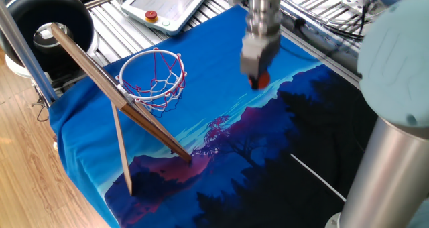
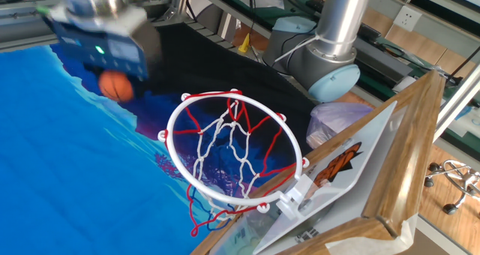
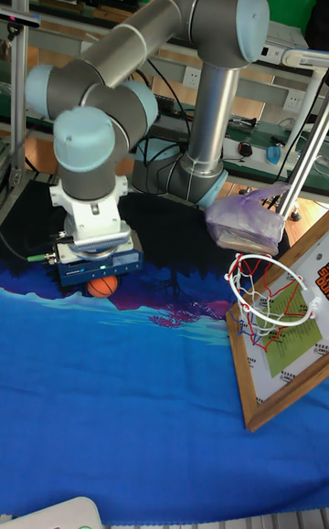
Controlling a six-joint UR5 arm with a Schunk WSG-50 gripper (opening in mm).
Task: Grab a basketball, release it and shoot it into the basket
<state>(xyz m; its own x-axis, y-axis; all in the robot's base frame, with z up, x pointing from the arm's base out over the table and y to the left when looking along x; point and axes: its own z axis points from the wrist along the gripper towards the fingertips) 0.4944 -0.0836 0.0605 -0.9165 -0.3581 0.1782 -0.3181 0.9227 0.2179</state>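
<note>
The basketball [image 1: 261, 81] is a tiny orange ball held at the tip of my gripper [image 1: 257, 76], which is shut on it and blurred by motion. It hangs just above the blue cloth [image 1: 201, 114]. In the other fixed view the basketball [image 2: 115, 85] sits under the gripper [image 2: 112, 75], up and left of the basket. The basket [image 1: 153, 77] has a white ring and a red-and-white net on a tilted wooden backboard [image 1: 100, 80], well left of the gripper. The tall fixed view shows the basketball [image 3: 103, 286] below the gripper [image 3: 100, 280], with the basket [image 3: 270, 296] to the right.
A large black round tub [image 1: 47, 17] stands at the back left. A white teach pendant [image 1: 171, 3] with a small red button [image 1: 152, 15] lies behind the cloth. The arm's base [image 2: 322, 67] and a purple bag [image 3: 245, 227] are near the backboard.
</note>
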